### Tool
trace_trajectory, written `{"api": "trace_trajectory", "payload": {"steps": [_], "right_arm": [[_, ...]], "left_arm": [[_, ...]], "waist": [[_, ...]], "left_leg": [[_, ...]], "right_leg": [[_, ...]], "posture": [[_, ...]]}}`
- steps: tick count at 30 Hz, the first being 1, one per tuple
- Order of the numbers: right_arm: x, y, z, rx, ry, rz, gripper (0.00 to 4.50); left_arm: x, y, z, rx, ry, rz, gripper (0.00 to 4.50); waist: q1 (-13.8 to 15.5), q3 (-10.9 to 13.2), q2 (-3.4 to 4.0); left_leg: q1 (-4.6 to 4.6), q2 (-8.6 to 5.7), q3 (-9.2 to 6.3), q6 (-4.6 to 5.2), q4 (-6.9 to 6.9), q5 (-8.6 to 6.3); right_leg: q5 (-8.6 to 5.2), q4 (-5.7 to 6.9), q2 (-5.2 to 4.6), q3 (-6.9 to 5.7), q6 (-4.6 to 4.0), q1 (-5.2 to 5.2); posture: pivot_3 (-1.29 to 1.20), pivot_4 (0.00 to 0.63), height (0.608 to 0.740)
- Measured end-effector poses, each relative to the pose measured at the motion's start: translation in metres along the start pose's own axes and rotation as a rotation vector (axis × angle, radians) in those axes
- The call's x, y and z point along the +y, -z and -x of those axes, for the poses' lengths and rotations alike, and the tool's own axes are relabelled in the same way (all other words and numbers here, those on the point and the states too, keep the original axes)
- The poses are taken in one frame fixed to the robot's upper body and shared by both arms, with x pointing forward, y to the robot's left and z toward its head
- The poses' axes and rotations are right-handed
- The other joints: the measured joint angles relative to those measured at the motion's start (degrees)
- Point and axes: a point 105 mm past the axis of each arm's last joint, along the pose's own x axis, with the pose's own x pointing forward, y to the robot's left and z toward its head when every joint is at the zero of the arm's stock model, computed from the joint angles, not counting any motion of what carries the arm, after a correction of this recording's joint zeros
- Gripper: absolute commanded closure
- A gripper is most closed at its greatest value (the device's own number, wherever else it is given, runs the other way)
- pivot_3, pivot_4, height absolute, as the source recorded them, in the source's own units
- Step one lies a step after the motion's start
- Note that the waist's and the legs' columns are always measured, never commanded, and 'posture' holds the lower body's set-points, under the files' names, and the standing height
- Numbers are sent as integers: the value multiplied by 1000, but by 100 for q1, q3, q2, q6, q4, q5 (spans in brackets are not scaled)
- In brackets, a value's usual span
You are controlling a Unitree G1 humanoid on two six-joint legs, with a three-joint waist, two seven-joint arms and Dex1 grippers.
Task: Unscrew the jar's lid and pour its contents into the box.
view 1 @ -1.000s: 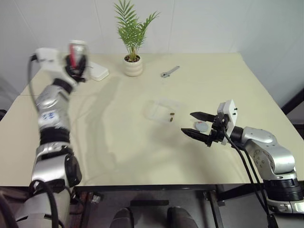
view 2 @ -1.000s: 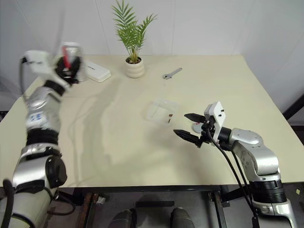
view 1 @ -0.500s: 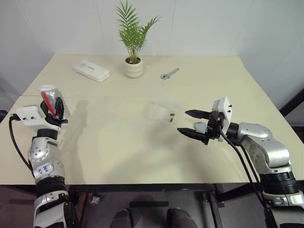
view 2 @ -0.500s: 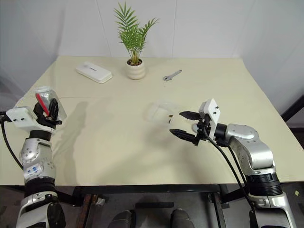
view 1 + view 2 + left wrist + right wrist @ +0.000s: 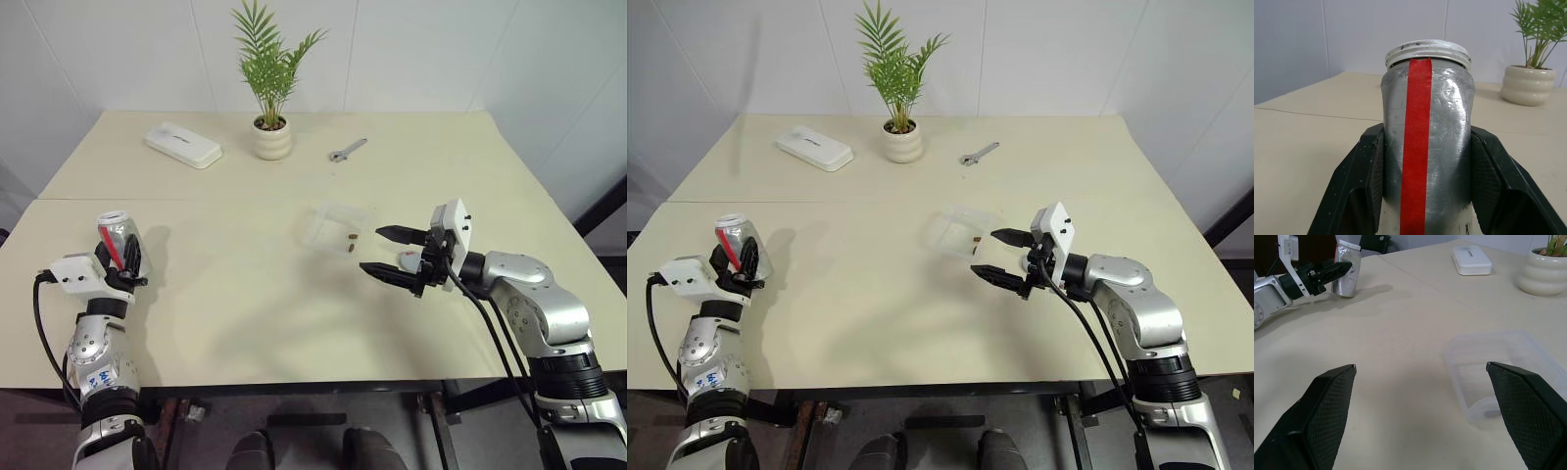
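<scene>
Lowered from higher up since a second ago, the jar [image 5: 118, 239] is now set upright near the left edge of the cream desk [image 5: 235, 294], clasped by the left end effector [image 5: 125, 262]. White walls are seen behind. Beside the clear box [image 5: 335, 227], the right end effector [image 5: 385, 253] is spread wide, empty.

jar [image 5: 117, 238] 1 | box [image 5: 336, 225] 1 | lid [image 5: 412, 260] 1 | brown pieces [image 5: 353, 238] 2 | plant [image 5: 271, 83] 1 | wrench [image 5: 349, 149] 1 | white case [image 5: 182, 145] 1
</scene>
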Motion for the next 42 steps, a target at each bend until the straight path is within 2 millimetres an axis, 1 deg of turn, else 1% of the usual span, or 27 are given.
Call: {"api": "trace_trajectory", "payload": {"steps": [2,4,9,12,18,20,24,25,27,28,30,32,34,36,38,40,42], "right_arm": [[0,0,0,-1,-1,-1,0],[0,0,0,-1,-2,-1,0],[1,-1,0,-3,-5,0,0],[1,-1,0,-3,-5,0,0],[2,1,0,-8,-9,-10,0],[5,3,0,-6,-12,-15,0],[6,4,2,-4,-14,-21,0],[7,4,4,-5,-18,-20,0],[10,5,7,1,-31,-22,0],[11,7,9,10,-35,-30,0],[12,10,10,19,-45,-41,0],[13,10,11,21,-57,-41,0],[16,10,10,32,-94,-38,0],[18,9,11,56,-143,-20,0],[18,4,11,64,-183,16,0],[16,-1,14,80,-212,65,0],[20,-2,15,100,-255,103,0]], "left_arm": [[2,7,7,29,-4,-2,672],[4,9,12,40,-5,-4,54],[3,5,22,43,6,-20,21],[0,9,28,66,17,-18,21],[3,6,39,79,6,-40,21],[5,3,50,84,-1,-54,21],[6,-4,79,112,-15,-72,21],[7,-8,86,119,-15,-80,21],[9,-21,102,132,-5,-117,21],[8,-27,108,138,12,-132,21],[2,-38,116,152,75,-156,21],[-9,-51,118,165,186,-195,21],[-24,-63,114,180,359,-233,21],[-39,-74,110,194,548,-275,21],[-50,-80,108,221,707,-316,21],[-59,-84,106,247,867,-350,21],[-64,-89,99,242,972,-377,21]], "waist": [[-2,0,0],[7,0,0],[9,0,-1],[6,0,-1],[-1,-1,-2],[-11,-1,-2],[-6,-1,-3],[-6,-2,-3],[-8,-3,-5],[-9,-3,-5],[-17,-3,-6],[-20,-3,-5],[-22,-3,-5],[-62,-6,4],[-147,-8,6],[-194,-8,6],[-197,-11,2]], "left_leg": [[0,1,1,0,-5,0],[-1,2,1,0,-9,0],[-1,2,2,0,-15,-1],[0,2,3,0,-19,-1],[0,4,5,-1,-25,-3],[0,5,9,-1,-29,-9],[-2,10,12,0,-32,-18],[-2,11,12,-1,-34,-18],[-2,12,14,-2,-33,-20],[-1,12,16,-2,-33,-21],[-1,12,24,-18,-33,-30],[-2,13,26,-28,-36,-36],[-8,17,33,-29,-39,-37],[-10,28,55,-28,-71,-37],[-14,31,84,-15,-106,-29],[-14,31,111,-10,-114,-27],[-12,34,133,-4,-131,-24]], "right_leg": [[-1,-3,0,0,-1,-2],[-1,-7,0,0,-2,-2],[-1,-14,-3,0,-4,-2],[-3,-16,-3,0,-7,-2],[-12,-20,-4,0,-23,-5],[-12,-26,-6,1,-23,-5],[-18,-30,-6,2,-33,-9],[-23,-31,-6,2,-43,-9],[-59,-35,-7,4,-109,-9],[-59,-37,-7,6,-109,-9],[-60,-48,-7,13,-111,-9],[-52,-80,-7,13,-119,-6],[-33,-114,-6,13,-135,-6],[8,-188,-3,16,-173,7],[36,-246,-5,21,-200,13],[37,-261,-11,32,-202,10],[35,-253,-15,29,-203,-11]], "posture": [[0,150,740],[0,150,740],[0,150,740],[0,150,740],[0,150,740],[0,150,740],[0,150,740],[0,150,740],[0,150,740],[0,150,740],[0,150,740],[0,150,740],[0,150,740],[0,150,740],[0,150,740],[0,150,740],[0,150,740]]}}
